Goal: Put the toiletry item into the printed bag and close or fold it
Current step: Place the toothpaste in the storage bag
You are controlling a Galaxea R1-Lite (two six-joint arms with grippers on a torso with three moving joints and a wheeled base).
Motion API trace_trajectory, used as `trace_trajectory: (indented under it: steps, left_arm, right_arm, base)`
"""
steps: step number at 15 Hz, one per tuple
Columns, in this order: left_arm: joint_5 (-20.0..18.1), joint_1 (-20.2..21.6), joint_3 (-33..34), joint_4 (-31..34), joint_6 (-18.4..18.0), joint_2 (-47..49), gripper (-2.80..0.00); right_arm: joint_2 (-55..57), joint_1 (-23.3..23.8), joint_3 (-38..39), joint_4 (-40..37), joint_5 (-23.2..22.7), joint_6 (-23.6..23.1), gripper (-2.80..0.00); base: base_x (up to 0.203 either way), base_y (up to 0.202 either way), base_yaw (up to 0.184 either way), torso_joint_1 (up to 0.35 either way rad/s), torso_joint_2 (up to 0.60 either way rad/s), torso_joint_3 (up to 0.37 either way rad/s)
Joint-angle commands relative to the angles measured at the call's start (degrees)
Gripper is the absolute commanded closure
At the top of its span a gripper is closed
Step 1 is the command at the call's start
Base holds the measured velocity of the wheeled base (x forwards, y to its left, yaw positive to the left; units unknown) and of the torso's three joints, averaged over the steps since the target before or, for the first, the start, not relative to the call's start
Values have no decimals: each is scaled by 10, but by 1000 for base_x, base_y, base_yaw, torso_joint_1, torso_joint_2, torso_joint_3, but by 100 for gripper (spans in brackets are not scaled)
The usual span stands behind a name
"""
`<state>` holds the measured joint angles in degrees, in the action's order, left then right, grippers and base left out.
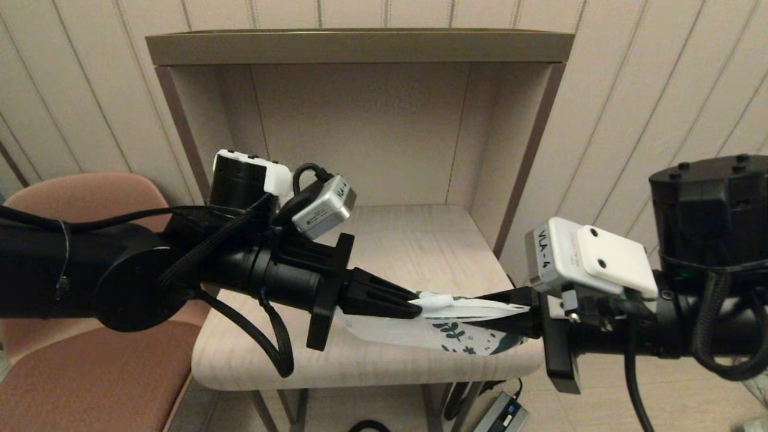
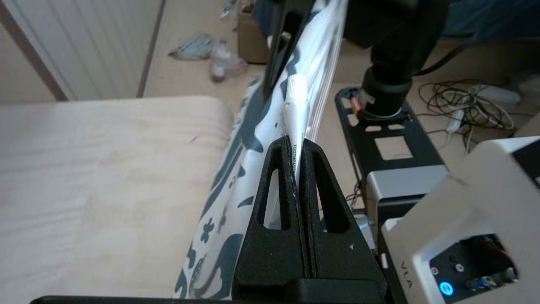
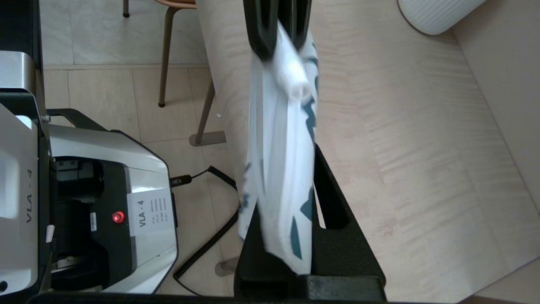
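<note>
The printed bag [image 1: 444, 336], white with dark teal leaf print, hangs above the table's front edge between my two grippers. My right gripper [image 1: 504, 300] comes in from the right and is shut on one end of the bag [image 3: 278, 169]. My left gripper [image 1: 414, 309] comes from the left, shut on the flat end of the toiletry item [image 2: 295, 114], a slim white tube marked TOOTHPASTE. The tube's capped end [image 3: 291, 76] points at the right gripper and lies against the bag's upper edge [image 2: 249, 139]. Whether the tube is inside the bag's mouth I cannot tell.
A pale wooden table [image 1: 420, 252] stands inside an open cabinet with side walls [image 1: 528, 156] and a top shelf. A ribbed white mug [image 3: 434, 12] stands near the back of the table. A pink chair [image 1: 90, 198] is at the left. Cables and a power brick [image 1: 501, 414] lie on the floor.
</note>
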<state>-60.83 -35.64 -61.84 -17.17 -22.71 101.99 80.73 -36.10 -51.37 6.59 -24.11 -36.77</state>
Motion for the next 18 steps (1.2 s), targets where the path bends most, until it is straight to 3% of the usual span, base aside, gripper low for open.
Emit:
trace_trajectory:
  steps: [1,6,11,16,18]
  left_arm:
    - [-1,-4,1,-1,-2,9,0]
    - [1,0,-5,-6,-2,4,0]
    - [-4,40,-10,-3,0,-55,0]
    - [1,29,17,0,-12,-75,0]
    - [47,22,14,21,-47,-65,0]
  right_arm:
    - [-2,0,0,1,-2,-2,0]
    - [-2,0,7,0,-1,-1,0]
    - [2,1,10,1,-1,-1,0]
    - [7,3,8,1,-1,-1,0]
    - [7,3,7,0,-1,0,0]
  base:
    - [0,0,0,0,0,0]
    - [0,0,0,0,0,0]
    - [0,0,0,0,0,0]
    - [0,0,0,0,0,0]
    - [0,0,0,0,0,0]
